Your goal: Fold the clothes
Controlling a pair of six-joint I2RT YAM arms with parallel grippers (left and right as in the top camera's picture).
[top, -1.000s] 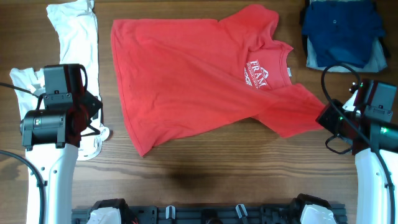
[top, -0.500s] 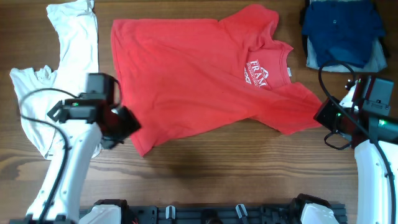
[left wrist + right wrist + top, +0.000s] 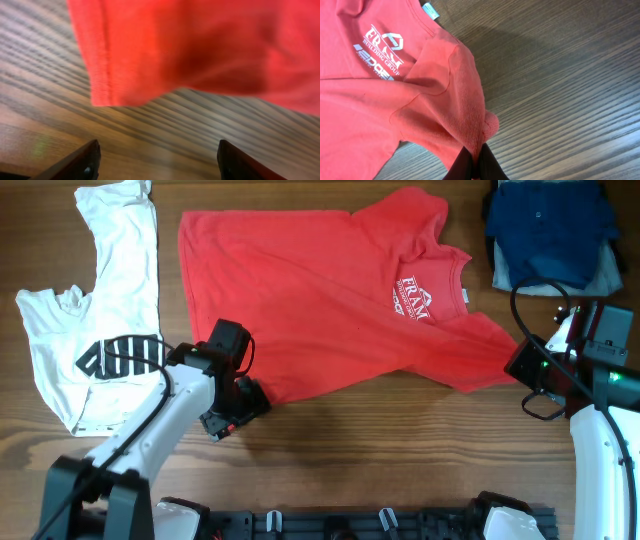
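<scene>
Shirt (image 3: pixel 300 290) corner under left gripper (image 3: pixel 238 404)

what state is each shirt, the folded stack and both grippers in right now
red T-shirt, spread out unfolded, lettering up
white T-shirt, folded lengthwise, black print up
dark blue garment, folded, atop a lighter garment
left gripper, open, by the red T-shirt's hem corner, empty
right gripper, shut on the red T-shirt's sleeve

A brown wooden surface (image 3: pixel 330 460) with dark grain filled the view; a black rail (image 3: pixel 330 525) ran along its near edge.
</scene>
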